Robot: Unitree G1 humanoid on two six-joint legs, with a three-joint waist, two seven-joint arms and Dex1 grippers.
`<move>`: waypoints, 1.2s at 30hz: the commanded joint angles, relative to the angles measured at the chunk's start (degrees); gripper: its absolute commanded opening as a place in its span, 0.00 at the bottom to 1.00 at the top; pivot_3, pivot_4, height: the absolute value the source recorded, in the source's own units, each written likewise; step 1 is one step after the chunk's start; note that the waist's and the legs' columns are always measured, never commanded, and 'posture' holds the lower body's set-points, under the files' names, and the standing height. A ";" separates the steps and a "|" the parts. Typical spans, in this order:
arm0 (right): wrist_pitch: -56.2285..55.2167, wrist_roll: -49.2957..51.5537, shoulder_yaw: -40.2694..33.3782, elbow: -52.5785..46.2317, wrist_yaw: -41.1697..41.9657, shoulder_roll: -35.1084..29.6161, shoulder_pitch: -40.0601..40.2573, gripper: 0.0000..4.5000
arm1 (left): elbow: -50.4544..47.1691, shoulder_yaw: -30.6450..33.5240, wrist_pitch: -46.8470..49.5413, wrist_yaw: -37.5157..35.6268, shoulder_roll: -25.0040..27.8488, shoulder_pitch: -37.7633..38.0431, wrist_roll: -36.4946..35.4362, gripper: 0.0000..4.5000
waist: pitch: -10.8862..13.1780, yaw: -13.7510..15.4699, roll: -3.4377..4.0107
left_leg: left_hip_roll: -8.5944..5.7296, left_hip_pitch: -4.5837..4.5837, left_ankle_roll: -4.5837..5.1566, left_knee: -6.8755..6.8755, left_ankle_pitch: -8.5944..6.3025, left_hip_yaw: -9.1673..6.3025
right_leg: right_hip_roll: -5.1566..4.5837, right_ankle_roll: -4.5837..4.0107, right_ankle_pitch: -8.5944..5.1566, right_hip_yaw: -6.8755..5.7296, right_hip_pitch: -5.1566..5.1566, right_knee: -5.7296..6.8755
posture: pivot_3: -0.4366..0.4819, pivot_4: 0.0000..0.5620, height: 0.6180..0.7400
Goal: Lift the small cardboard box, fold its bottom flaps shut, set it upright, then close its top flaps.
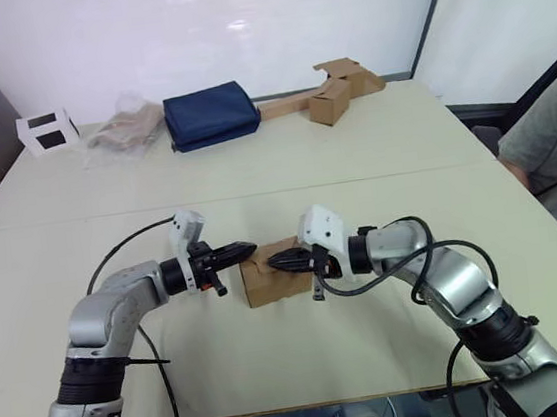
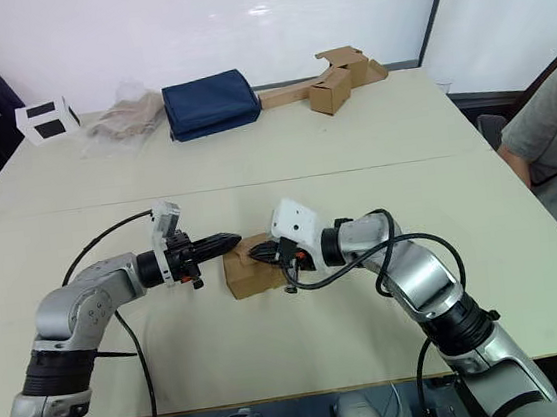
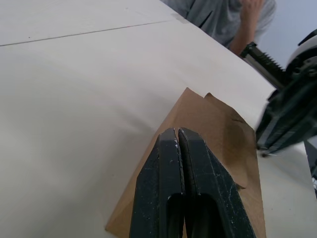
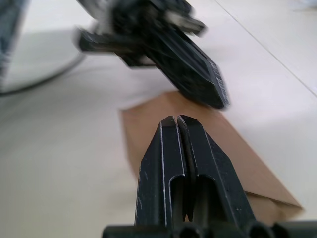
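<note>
The small cardboard box [image 1: 272, 280] sits on the table near the front, plain brown, with its top flaps [image 3: 218, 124] lying down over it. My left gripper [image 1: 249, 248] is shut, its tips just over the box's upper left edge. From the right, my right gripper [image 1: 273, 261] is also shut, tips resting over the box's top. The two grippers point at each other, tips a short gap apart, nothing held in either. In the left wrist view the shut fingers [image 3: 178, 163] lie above the box top.
At the table's far side lie a white box with black windows [image 1: 46, 131], a clear plastic bag [image 1: 126, 127], a navy blue cloth bundle [image 1: 210, 115] and a brown box joined to a long cardboard strip [image 1: 331, 92]. A person [image 1: 554, 152] sits at the right edge.
</note>
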 commanded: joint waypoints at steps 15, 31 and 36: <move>-3.35 -2.08 1.81 -0.24 1.61 -0.11 0.40 0.00 | -4.71 1.83 4.66 4.28 -1.09 -1.96 -4.43 0.01 | 0.00 0.29 0.00 | 0.00 0.00 0.00 0.01 0.00 0.00 | 0.00 0.00 0.00 0.00 0.00 0.00 | 0.48 0.27 1.00; -1.22 1.77 -0.52 -4.12 4.17 -0.69 0.68 0.00 | -4.14 0.41 3.69 4.35 -0.31 -0.32 -2.36 0.01 | 0.00 0.29 0.00 | 0.00 0.00 -0.01 0.00 0.00 0.00 | 0.00 0.00 0.00 0.00 0.01 0.00 | 0.48 0.27 1.00; -0.29 2.50 -0.99 -5.14 3.96 -1.47 0.80 0.00 | -3.58 0.19 2.87 4.33 -0.80 0.11 -2.03 0.01 | 0.00 0.30 0.00 | 0.01 0.01 -0.01 0.01 0.00 -0.01 | 0.01 0.00 0.00 -0.01 0.01 0.00 | 0.48 0.27 1.00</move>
